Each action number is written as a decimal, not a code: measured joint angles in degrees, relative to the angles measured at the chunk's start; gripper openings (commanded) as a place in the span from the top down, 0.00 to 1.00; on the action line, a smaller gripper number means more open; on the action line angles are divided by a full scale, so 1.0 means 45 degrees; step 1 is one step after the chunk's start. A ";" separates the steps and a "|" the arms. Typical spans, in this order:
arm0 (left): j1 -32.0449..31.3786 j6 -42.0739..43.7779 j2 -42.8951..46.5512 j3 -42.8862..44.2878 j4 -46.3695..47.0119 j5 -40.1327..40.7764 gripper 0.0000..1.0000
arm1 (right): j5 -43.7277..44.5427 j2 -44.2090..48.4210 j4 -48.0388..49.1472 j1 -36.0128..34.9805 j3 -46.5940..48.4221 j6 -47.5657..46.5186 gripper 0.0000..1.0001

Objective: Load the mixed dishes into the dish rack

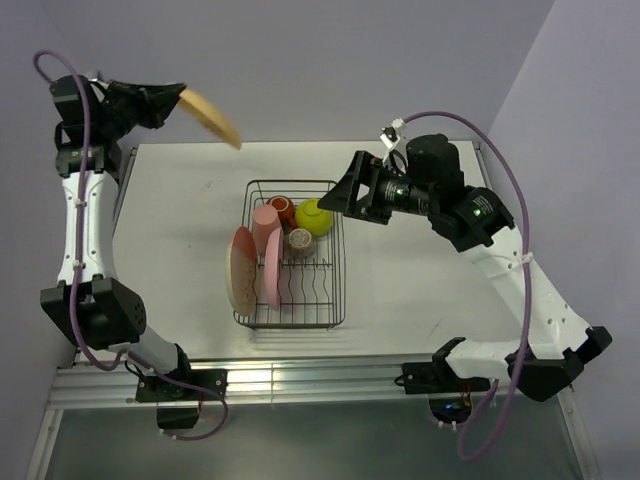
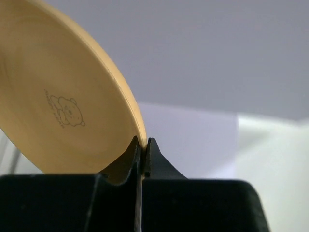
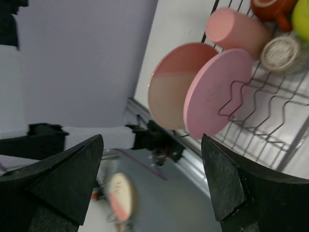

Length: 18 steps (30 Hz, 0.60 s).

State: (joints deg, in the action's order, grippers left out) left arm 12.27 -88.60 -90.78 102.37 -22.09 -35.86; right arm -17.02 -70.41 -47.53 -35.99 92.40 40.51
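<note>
Black fingers of the left gripper [image 2: 143, 142] pinch the rim of the yellow-orange plate [image 2: 58, 96], clamped tight on its edge. A small bear print shows on the plate's face. Seen from above, that plate hangs tilted in the air past the far left corner of the table [image 1: 420, 290], well apart from the dish rack [image 1: 341, 272]. Over by the rack's far right corner, the right gripper [image 3: 152, 145] hovers with its fingers spread wide and nothing between them.

Inside the rack, the pink-and-cream plate [image 1: 241, 272] and the pink plate [image 1: 273, 268] stand on edge side by side along the left. At the far end sit the salmon-pink tumbler [image 1: 265, 220], the red-orange cup [image 1: 282, 209] just beside it, and the lime-green bowl [image 1: 314, 216] on the right. The small tan bowl [image 1: 300, 240] rests just in front of those.
</note>
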 measured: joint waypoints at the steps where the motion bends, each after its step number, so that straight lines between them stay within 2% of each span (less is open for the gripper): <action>1: -0.0437 -0.0894 0.0087 -0.0631 0.2142 -0.0617 1.00 | -0.1132 0.0034 0.0865 0.0578 -0.0627 0.0641 0.11; 5: -0.1627 -0.3483 0.0092 -0.1579 0.8038 -0.1953 1.00 | -0.4342 0.0554 0.4677 0.2288 -0.3716 0.3580 0.11; 6: -0.1836 -0.3920 0.0092 -0.1729 0.9704 -0.2108 1.00 | -0.5008 0.0675 0.6188 0.2628 -0.4624 0.4600 0.10; 11: -0.2176 -0.5100 0.0355 -0.2497 1.6364 -0.2030 1.00 | -0.6392 0.0729 1.2191 0.3385 -0.7174 0.9632 0.10; 14: -0.2341 -0.5362 0.1001 -0.3643 1.8797 -0.1511 1.00 | -0.6445 0.0670 1.5101 0.3483 -0.7461 1.1662 0.10; 18: -0.2764 -0.5566 0.1841 -0.5153 2.0278 -0.0937 1.00 | -0.6290 0.0345 1.8258 0.3507 -0.7344 1.3420 0.11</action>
State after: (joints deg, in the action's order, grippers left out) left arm -0.16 -113.65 -82.50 79.18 69.17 -40.07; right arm -45.32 -68.86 34.63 -20.21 59.35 100.90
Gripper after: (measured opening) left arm 0.037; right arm 0.896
